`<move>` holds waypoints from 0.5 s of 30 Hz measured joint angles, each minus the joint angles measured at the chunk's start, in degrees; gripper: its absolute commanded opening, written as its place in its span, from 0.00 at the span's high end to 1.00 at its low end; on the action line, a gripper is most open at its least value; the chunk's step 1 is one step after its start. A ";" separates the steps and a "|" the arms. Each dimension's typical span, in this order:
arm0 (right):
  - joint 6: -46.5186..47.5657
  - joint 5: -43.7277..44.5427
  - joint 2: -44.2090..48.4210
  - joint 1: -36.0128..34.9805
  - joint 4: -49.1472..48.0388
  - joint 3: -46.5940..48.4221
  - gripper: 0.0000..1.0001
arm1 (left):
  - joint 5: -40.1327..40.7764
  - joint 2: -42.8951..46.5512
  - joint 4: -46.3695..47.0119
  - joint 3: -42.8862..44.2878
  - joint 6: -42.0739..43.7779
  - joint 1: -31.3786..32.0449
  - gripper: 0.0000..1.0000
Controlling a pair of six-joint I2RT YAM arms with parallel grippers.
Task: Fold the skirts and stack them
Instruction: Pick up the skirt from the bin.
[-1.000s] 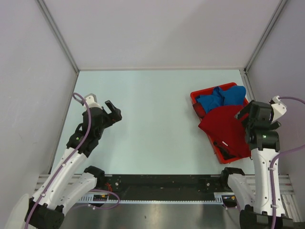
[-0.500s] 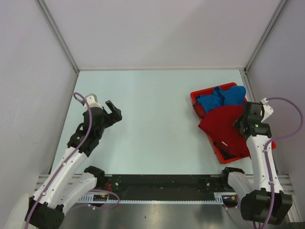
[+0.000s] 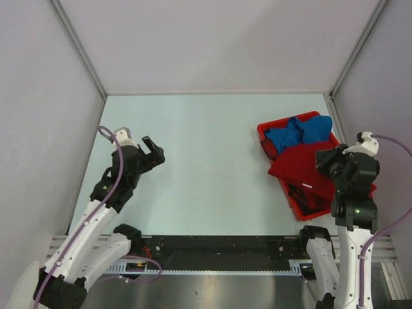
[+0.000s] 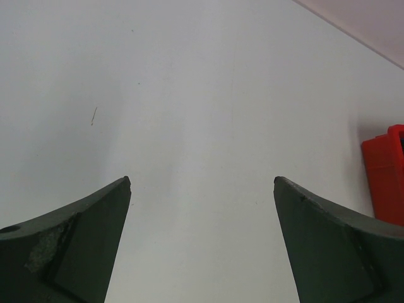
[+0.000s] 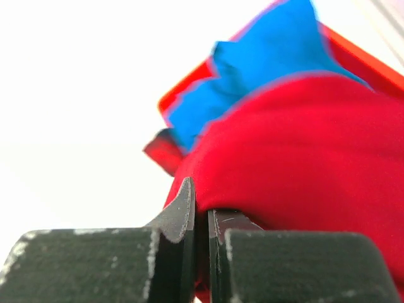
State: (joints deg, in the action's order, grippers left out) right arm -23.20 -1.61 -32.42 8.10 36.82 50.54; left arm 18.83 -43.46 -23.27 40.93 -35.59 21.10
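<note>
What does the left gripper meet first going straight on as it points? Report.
Probably just bare table: nothing lies ahead of the open left gripper. The red tray sits off to the right of its line.

Red skirt is matt cloth, tray smooth plastic

This is a robotics lab test cell rather than a home. A pale green worktop is boxed in by plain white panels on aluminium posts. A white jointed left arm and right arm, trailing purple cables, are bolted to a black rail at its near edge. A red skirt and a blue skirt lie heaped in a red plastic tray.
</note>
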 measured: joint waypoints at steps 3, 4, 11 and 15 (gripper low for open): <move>0.09 -6.58 0.17 -0.11 -2.25 3.26 1.00 | -0.44 0.04 0.02 -0.04 -0.24 0.00 0.00; -0.20 -8.55 -0.02 -0.13 -3.45 4.33 1.00 | -0.66 0.11 0.02 -0.07 -0.35 0.00 0.00; -5.92 -24.04 -4.15 -0.59 -17.88 12.41 1.00 | -1.66 1.22 0.00 -0.76 -0.42 0.00 0.00; -9.75 -29.49 -8.70 -2.99 -26.47 15.43 1.00 | -2.16 2.29 0.00 -0.87 -0.50 0.00 0.00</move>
State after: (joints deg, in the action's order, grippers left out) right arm -32.95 -31.09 -41.12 5.10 10.35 65.98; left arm 16.67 -41.17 -23.27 40.05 -36.10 21.10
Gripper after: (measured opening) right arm 0.053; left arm 0.996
